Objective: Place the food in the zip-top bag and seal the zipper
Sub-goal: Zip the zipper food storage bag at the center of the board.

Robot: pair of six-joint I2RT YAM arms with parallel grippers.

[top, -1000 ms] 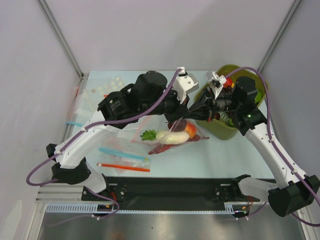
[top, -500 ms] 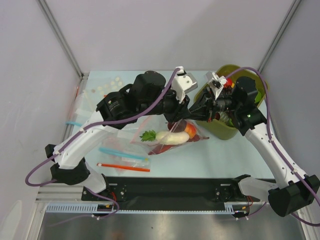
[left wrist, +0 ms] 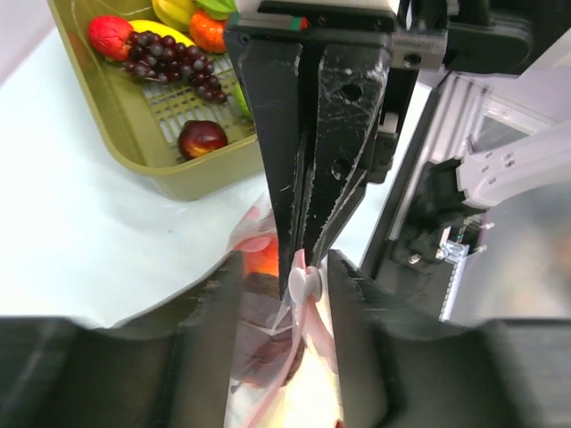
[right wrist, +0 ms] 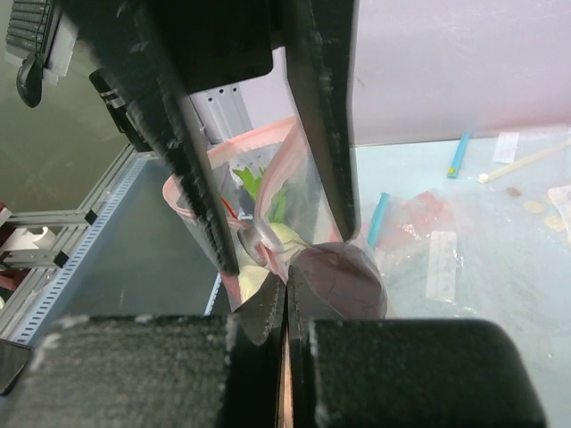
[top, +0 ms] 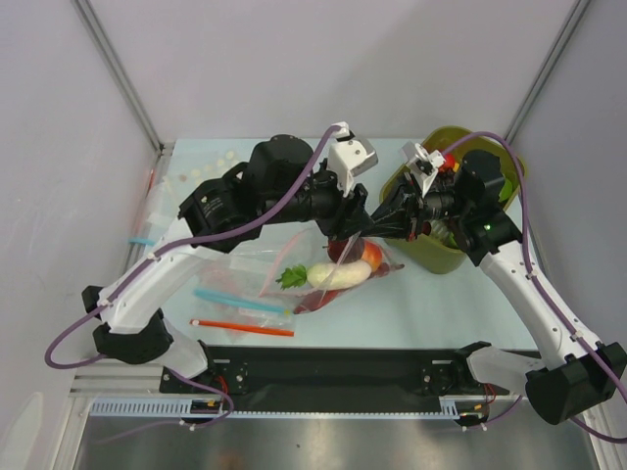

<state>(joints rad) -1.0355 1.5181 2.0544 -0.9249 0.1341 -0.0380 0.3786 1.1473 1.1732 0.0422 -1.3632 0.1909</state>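
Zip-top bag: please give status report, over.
Left gripper open astride zipper. Right gripper shut on zipper. Radish, tomato inside zip-top bag, mouth unsealed. Green basket beside right gripper.

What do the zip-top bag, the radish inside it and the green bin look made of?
Zip-top bag: thin clear plastic film, glossy; it crinkles and shows its contents. Radish: likely hard moulded plastic, smooth and white. Green bin: apparently rigid plastic, matte olive, slotted floor.

Olive-green bin (top: 438, 258) sits on the worktop (top: 431, 304). In the bin: dark grapes (left wrist: 174, 64), dark red plum (left wrist: 201, 138), red fruit (left wrist: 111, 34), orange fruit (left wrist: 207, 31). Well left of the bin, flat clear bags: blue strip (top: 227, 299), orange-red strip (top: 243, 327).
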